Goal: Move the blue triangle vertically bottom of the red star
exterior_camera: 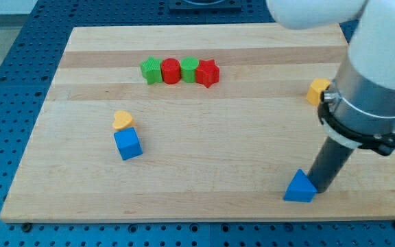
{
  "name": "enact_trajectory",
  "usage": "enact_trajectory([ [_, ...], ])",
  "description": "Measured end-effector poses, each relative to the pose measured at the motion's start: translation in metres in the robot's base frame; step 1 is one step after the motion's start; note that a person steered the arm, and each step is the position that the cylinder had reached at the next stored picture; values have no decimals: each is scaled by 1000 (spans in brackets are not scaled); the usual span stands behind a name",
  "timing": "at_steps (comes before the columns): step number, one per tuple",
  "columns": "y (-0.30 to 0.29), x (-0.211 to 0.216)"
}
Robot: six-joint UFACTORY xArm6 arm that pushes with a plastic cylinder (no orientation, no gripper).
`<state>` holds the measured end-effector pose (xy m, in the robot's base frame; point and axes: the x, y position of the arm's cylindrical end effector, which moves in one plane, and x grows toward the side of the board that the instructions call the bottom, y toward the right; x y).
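Note:
The blue triangle (300,186) lies near the board's bottom edge, right of centre. My tip (319,187) stands right against its right side, touching or nearly so. The red star (208,73) sits in the upper middle, at the right end of a row of blocks, far up and to the left of the triangle.
The row left of the star holds a green block (189,68), a red cylinder (171,71) and a green star (151,70). A yellow heart (122,121) sits just above a blue cube (127,144) at left. A yellow block (317,90) lies at right, partly behind the arm. The wooden board (204,137) ends close below the triangle.

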<state>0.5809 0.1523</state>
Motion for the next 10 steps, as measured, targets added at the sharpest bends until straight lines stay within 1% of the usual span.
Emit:
enact_trajectory([
  [1,4,-10],
  [2,29,9],
  [3,28,13],
  [6,-63,14],
  [7,-63,14],
  [8,-78,14],
  [10,-130,13],
])
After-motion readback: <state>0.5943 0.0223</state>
